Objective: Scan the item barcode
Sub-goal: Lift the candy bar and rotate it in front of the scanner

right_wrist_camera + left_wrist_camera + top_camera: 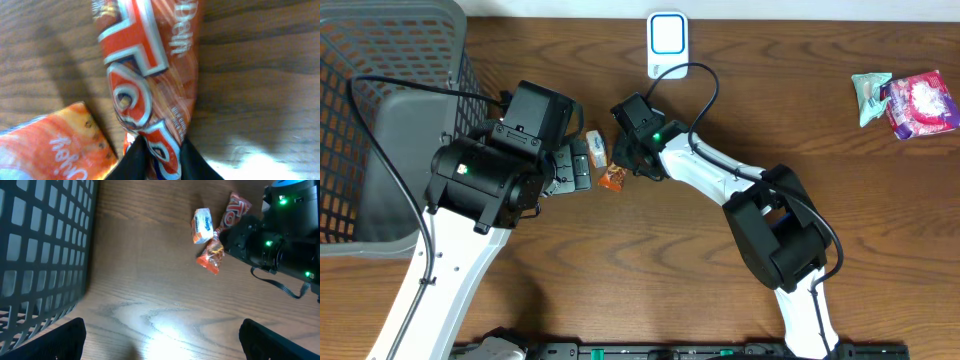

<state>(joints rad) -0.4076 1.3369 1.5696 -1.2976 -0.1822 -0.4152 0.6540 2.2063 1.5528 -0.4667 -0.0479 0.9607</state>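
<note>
- Dark wood-grain worktop carries a black mesh basket at its left edge and a white scanner at the far edge, centre.
- Right gripper has its jaws nipped in on the orange wrapper, which lies on the worktop mid-table, well short of the scanner. A white-and-orange packet sits just beside it.
- Left gripper hangs spread wide near the same packets, with nothing between its fingers.
- To do this step well, I judge the pinch should be firm before lifting, so the wrapper neither slips nor drags its neighbour. It should then be carried with its barcode facing the scanner window.
- No barcode shows on the upper face, so the wrapper may need turning.
- Only the overhead view shows the scanner and the route to it, but there the right arm hides the grasp.
- Only the right wrist view shows the jaws on the foil and its lettering.
- The left wrist view shows the packets with the right gripper beside them.
</note>
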